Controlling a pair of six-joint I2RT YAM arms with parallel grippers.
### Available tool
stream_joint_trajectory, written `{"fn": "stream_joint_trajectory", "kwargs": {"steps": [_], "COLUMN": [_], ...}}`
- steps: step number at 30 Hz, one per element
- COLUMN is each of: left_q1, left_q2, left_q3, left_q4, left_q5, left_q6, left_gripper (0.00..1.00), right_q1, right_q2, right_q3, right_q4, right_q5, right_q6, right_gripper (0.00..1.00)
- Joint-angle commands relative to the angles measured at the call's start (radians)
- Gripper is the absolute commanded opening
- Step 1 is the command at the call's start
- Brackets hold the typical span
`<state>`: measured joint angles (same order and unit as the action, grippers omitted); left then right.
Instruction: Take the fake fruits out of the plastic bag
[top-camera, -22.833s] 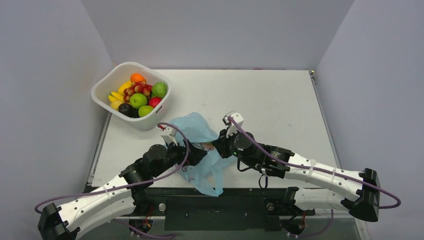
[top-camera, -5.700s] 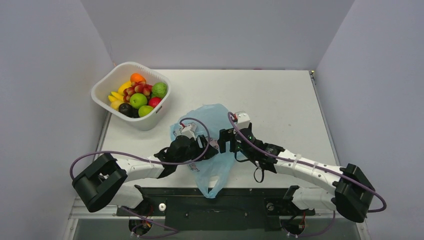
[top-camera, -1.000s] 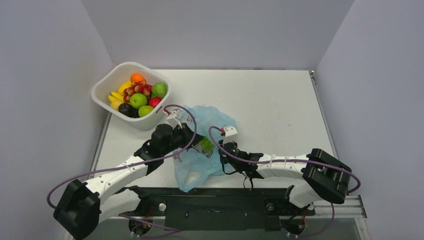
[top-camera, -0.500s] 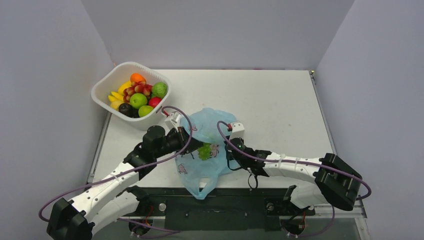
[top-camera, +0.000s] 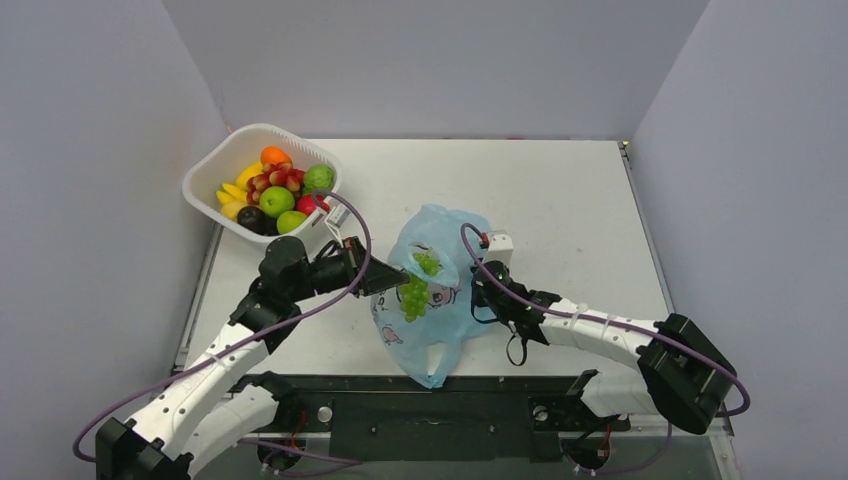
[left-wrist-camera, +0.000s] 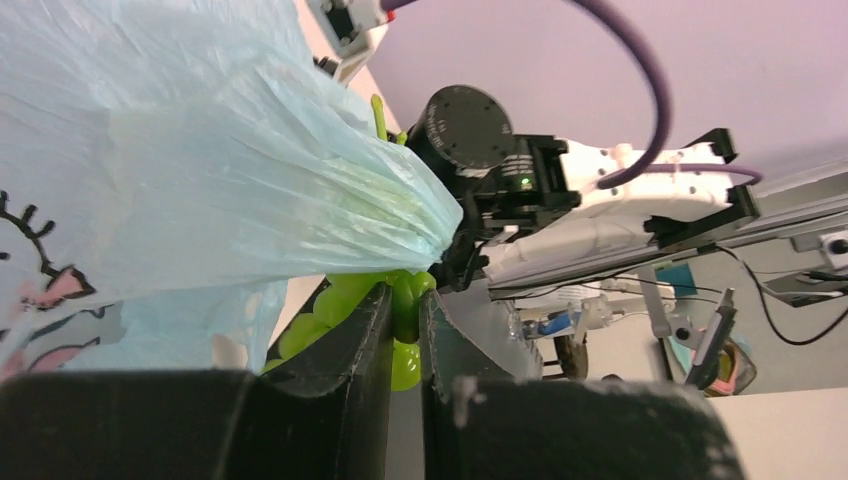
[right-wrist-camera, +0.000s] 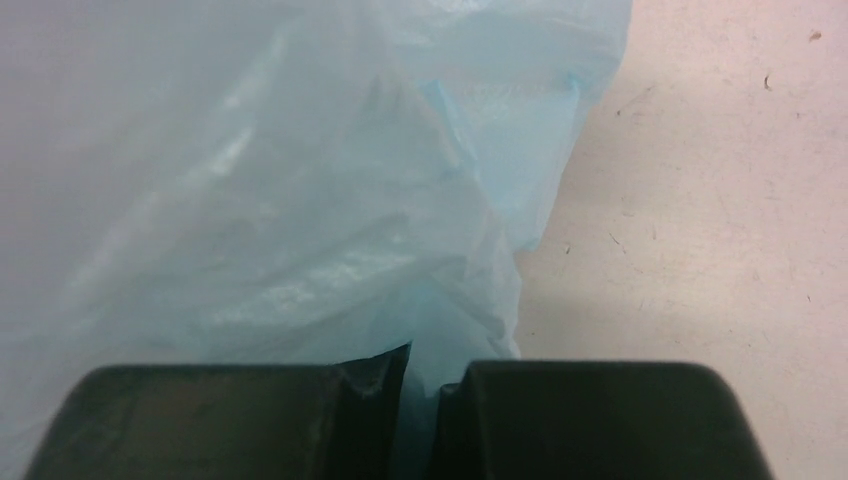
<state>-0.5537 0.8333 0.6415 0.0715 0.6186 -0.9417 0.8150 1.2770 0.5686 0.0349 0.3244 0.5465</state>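
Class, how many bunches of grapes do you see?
2: a green bunch in the left pincer at the bag; a red bunch in the basket. The bag may hide more.

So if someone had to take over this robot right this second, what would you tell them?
Left tool: shut on the green grape bunch, which hangs at the left side of the plastic bag and seems not fully clear of it.
Right tool: shut on a fold of the bag, holding it.
Done: the orange, red grape bunch and dark fruit lie in the white basket.
Left: draw the green grapes clear, then probably set them in the basket. Whether anything else is in the bag cannot be seen.
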Motion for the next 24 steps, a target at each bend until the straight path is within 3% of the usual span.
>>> {"fn": "stream_joint_trajectory", "kwargs": {"steps": [1,6,9,12,14,19,24], "left_q1": [0.075,0.153,0.182,0.189,0.188,0.185,0.161], "left_q2": [0.014,0.055,0.063,0.059,0.059,0.049,0.058], "left_q3": [0.080,0.112,0.135,0.165,0.134,0.011,-0.083], "left_q4": [0.197,0.292,0.271,0.054,-0.004,-0.029,0.017], "left_q5": [0.180,0.295,0.334,0.301,0.271,0.206,0.169], "left_q6": [-0.132,-0.239,-0.224,-0.067,-0.031,-0.001,-0.013], "left_gripper": [0.00,0.00,0.00,0.00,0.00,0.00,0.00], "right_q1": [-0.029,-0.077,-0.100,-0.119,-0.119,-0.119,-0.119], "right_q2": [-0.027,-0.045,-0.096,-0.152,-0.210,-0.361,-0.385], "right_q3": [-0.036,-0.037,-0.026,0.040,0.089,0.159,0.202], "right_q4": [0.007,0.002,-0.011,-0.089,-0.142,-0.177,-0.162], "right_q5": [0.009,-0.040,-0.081,-0.181,-0.243,-0.357,-0.430], "right_q6": [0.004,0.038,0.044,0.047,0.051,0.051,0.080], "right_gripper": [0.00,0.00,0.00,0.00,0.00,0.00,0.00]}}
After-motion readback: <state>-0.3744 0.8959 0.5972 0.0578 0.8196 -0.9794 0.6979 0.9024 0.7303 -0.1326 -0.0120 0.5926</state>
